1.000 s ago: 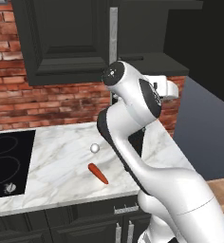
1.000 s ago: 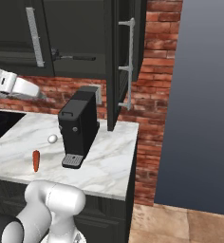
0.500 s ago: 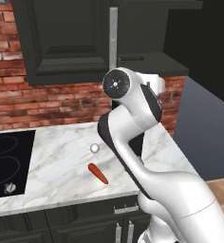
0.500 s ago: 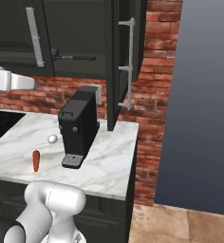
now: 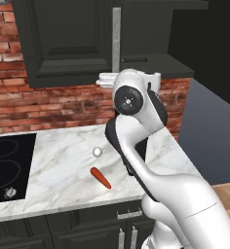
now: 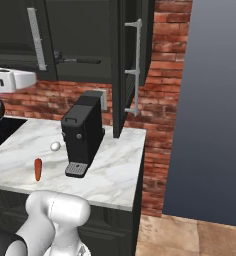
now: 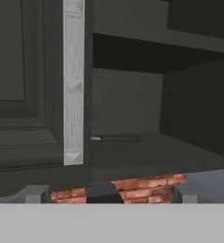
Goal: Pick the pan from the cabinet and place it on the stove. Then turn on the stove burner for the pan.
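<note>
**Open jaws face the cabinet shelf, pan handle dead ahead**

Starting at the left edge of the worktop (image 5: 63, 165), the stove (image 5: 7, 165) sits bare, its grey rings showing and nothing on it. Moving along toward the middle, a small white ball (image 5: 97, 151) and an orange carrot (image 5: 101, 177) lie near each other on the marble. Further right, close to the worktop's back right corner, stands a black coffee machine (image 6: 82, 132).

Above all this hangs the cabinet (image 5: 68, 44). Its left door is closed; its right door (image 6: 130, 65) stands swung out, and the shelf inside is exposed. The pan (image 6: 75, 60) rests on that shelf, only its long thin handle plainly visible. In the hand view that handle (image 7: 115, 138) lies straight ahead of the gripper (image 7: 109, 192) and a little above, well apart from it and deeper in, with the long axis running crosswise to the line of approach. The closed door's silver bar (image 7: 74, 85) stands just left of the opening.

The jaws are spread wide and hold nothing. My guess is the hand must go forward and up into the opening, and turn to straddle the handle.

Compared with a second ago, the wrist has turned so that the hand, which stuck out to the arm's right, sits behind it and now points at the shelf; the things on the worktop have not moved.
</note>
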